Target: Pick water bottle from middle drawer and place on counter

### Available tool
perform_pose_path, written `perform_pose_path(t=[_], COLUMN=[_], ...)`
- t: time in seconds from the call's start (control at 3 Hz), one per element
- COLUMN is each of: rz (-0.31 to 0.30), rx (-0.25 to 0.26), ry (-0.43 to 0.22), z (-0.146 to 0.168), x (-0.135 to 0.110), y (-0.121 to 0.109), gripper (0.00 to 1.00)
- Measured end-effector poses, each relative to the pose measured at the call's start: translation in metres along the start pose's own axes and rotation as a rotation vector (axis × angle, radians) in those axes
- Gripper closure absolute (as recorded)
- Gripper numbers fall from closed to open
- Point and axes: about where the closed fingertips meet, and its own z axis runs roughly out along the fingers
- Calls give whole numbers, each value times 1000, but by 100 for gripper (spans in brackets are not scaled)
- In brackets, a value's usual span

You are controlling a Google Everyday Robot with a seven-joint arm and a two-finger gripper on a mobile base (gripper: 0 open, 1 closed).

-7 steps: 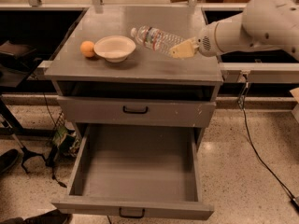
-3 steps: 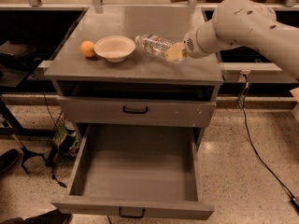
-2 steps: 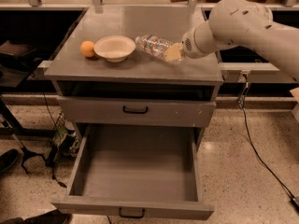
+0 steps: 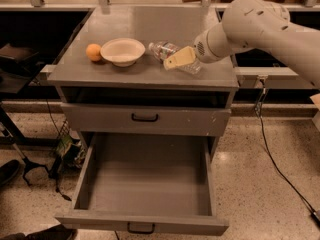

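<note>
The water bottle (image 4: 162, 50), clear with a white cap end toward the bowl, lies on its side on the counter (image 4: 150, 21), right of the middle. My gripper (image 4: 181, 59) is over the bottle's right half, open, with a pale yellow finger (image 4: 177, 59) across its front side. The white arm reaches in from the right. The middle drawer (image 4: 150, 176) is pulled fully out below, and its flat grey floor holds nothing. Its black handle (image 4: 140, 228) shows at the front edge.
A white bowl (image 4: 122, 51) and an orange (image 4: 93, 52) sit on the counter's left half, close to the bottle's cap end. A closed drawer front (image 4: 145, 118) lies above the open one. A black cable (image 4: 272, 149) runs over the floor at right.
The gripper has moved down a little and opened, and the bottle lies on the counter beside the bowl. The open drawer is unchanged.
</note>
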Motion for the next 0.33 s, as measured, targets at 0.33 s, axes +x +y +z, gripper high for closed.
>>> perform_pose_path(t=[0.33], rz=[0], rx=[0], ry=[0], z=[0], x=[0], y=[0], gripper=[0])
